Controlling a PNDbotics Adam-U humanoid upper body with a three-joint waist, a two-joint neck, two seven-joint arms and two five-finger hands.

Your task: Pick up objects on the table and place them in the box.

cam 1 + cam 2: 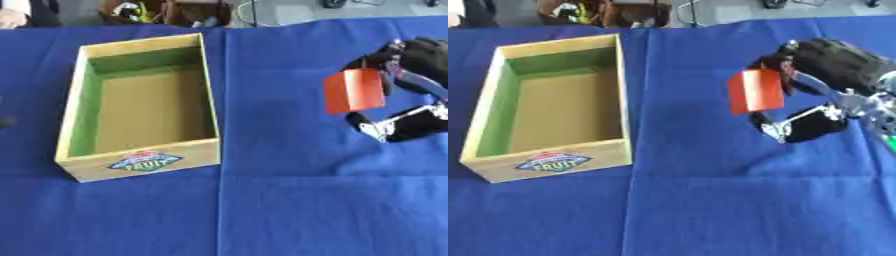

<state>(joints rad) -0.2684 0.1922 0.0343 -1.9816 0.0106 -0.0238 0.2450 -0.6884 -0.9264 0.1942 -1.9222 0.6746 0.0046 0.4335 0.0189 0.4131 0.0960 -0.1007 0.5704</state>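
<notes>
Your right hand (815, 80) pinches the orange block (756, 91) between fingers and thumb, held above the blue cloth (710, 200) at three o'clock from the wooden box (140, 100).

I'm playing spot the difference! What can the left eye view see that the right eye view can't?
Only the left eye view shows a small dark thing at its left edge; I can't tell what it is. Only the right eye view shows more of the right arm's silver wrist and a bit of green at its right edge. Both show the wooden box, empty, on the blue cloth, and the right hand holding an orange block.
</notes>
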